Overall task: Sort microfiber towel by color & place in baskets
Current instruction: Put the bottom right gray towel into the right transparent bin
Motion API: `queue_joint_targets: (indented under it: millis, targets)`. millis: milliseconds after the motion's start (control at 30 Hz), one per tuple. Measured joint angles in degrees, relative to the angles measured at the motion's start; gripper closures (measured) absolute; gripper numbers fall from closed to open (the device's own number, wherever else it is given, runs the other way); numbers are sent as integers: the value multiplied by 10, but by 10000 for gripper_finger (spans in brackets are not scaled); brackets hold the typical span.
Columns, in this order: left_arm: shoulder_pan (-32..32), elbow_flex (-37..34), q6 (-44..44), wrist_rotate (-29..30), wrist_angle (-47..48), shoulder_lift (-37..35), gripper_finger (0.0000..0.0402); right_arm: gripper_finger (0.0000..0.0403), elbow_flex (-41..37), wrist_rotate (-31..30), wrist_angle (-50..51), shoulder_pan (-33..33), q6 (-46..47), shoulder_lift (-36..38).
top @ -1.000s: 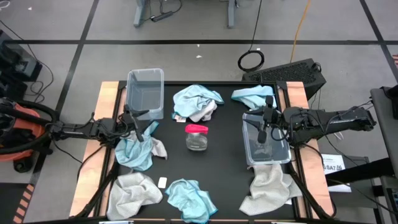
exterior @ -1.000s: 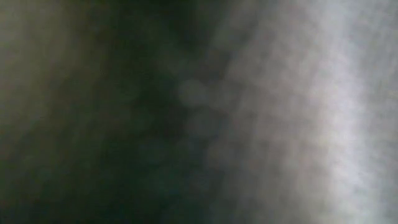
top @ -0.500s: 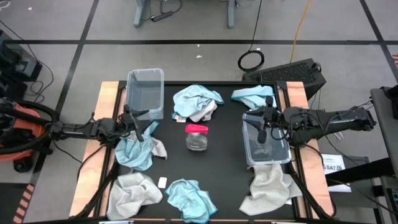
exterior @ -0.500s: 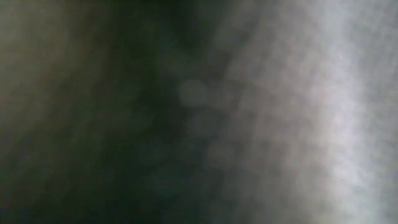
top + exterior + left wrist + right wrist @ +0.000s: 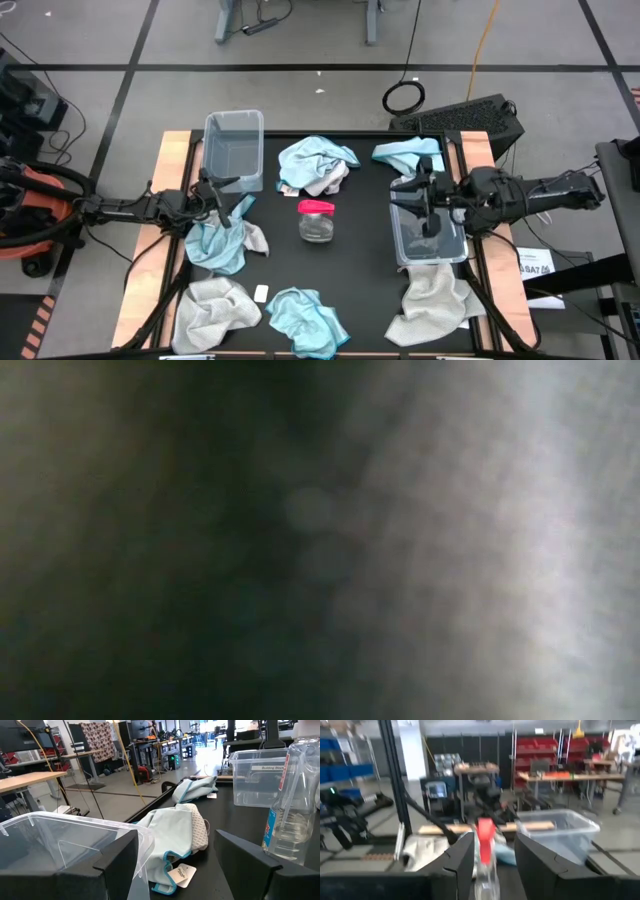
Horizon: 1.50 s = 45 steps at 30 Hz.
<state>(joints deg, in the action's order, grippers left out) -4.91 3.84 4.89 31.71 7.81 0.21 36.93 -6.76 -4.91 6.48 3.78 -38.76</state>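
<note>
In the high view several blue and grey microfiber towels lie spread over the black table. A blue towel (image 5: 215,245) with a grey one (image 5: 257,240) beside it lies under my left gripper (image 5: 232,212). That gripper is open and holds nothing; the left wrist view shows its fingers wide apart (image 5: 176,840). The left basket (image 5: 233,118) stands just beyond it. My right gripper (image 5: 418,205) hovers open over the right basket (image 5: 432,260), with nothing between its fingers (image 5: 493,842). The low view shows only blur.
A clear jar with a pink lid (image 5: 316,220) stands mid-table. A blue and grey towel heap (image 5: 315,165) lies at the far middle and a blue towel (image 5: 405,152) at the far right. Grey towels (image 5: 210,310) (image 5: 435,300) and a blue one (image 5: 305,318) lie along the near edge.
My right arm has risen a little over the right basket, and its gripper has turned slightly. No towel has moved.
</note>
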Motion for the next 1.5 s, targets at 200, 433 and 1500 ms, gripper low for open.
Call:
queue_joint_targets:
  millis: [200, 433, 1500]
  targets:
    - [0, 0, 0, 0, 0, 0, 139, 271, 9, 35, -33, 21, 1, -32]
    - [0, 0, 0, 0, 0, 0, 139, 271, 84, 123, 20, 58, 60, -105]
    - [0, 0, 0, 0, 0, 0, 139, 141, 382, 162, 605, 292, 351, -478]
